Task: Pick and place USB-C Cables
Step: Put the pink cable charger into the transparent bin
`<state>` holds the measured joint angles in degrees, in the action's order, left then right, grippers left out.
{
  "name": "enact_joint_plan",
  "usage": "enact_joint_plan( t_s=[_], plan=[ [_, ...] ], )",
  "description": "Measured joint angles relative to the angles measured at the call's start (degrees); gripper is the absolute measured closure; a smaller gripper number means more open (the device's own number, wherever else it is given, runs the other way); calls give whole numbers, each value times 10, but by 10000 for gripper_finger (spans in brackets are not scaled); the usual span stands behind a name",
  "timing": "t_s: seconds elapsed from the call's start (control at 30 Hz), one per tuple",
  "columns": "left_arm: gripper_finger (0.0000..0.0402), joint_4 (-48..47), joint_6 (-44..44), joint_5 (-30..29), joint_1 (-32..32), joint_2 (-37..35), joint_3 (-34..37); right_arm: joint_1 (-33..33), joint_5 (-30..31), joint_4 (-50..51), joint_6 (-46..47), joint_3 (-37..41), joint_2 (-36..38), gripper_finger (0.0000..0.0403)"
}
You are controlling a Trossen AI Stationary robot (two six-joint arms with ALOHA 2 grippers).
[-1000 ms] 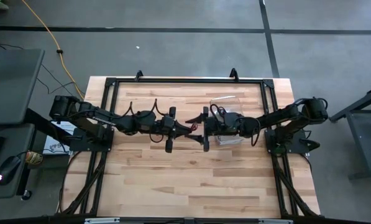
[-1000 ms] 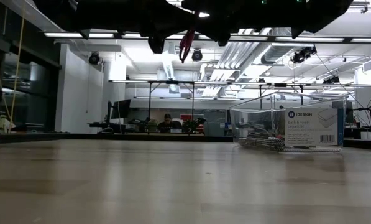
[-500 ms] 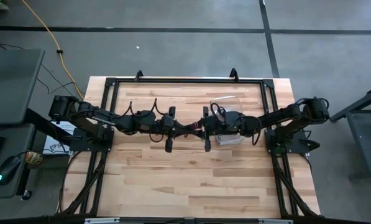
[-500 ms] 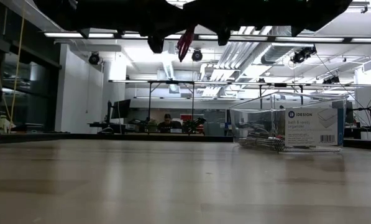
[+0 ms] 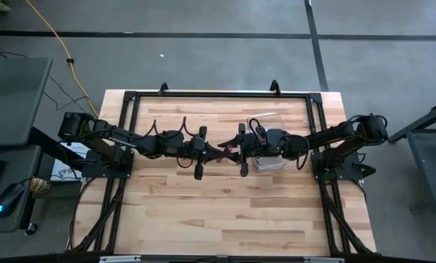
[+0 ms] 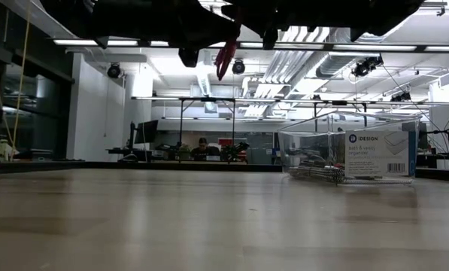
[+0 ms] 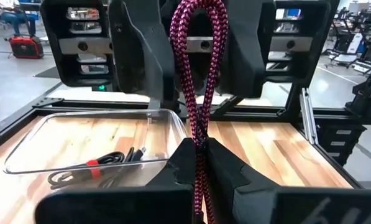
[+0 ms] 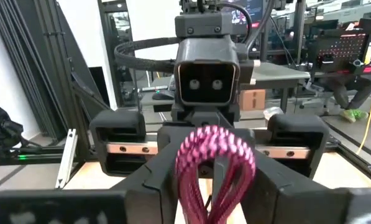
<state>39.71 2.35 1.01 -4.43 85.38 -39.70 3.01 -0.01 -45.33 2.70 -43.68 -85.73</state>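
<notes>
We see the left gripper [image 7: 201, 163] with its jaws clamped tight on the magenta-red cable [image 7: 199, 68], held in the air above the middle of the counter [image 5: 218, 212]. The right gripper [image 8: 213, 171] faces it, jaws partly open around the cable's looped end. Other cables [image 7: 107, 163] lie in the clear box [image 5: 270, 139].

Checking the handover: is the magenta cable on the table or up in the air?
In the air. The magenta cable is pinched in the left tool and hangs high above the table, its loop between the right tool's fingers.
</notes>
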Motion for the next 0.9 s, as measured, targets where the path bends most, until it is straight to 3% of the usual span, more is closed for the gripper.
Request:
enact_joint_plan(
  t_s=[0.13, 0.33, 0.53, 0.9],
  plan=[
    [401, 2, 0, -2, 0, 0, 0, 0, 0, 2, -1, 0, 0, 308],
    [401, 6, 0, -3, 0, 0, 0, -1, 0, 2, -2, 0, 0, 393],
    [378, 7, -4, -3, 0, 0, 0, -4, 0, 2, -1, 0, 0, 394],
    [253, -21, -5, -6, 0, -17, 0, -4, 0, 16, -8, 1, 2, 399]
  ],
)
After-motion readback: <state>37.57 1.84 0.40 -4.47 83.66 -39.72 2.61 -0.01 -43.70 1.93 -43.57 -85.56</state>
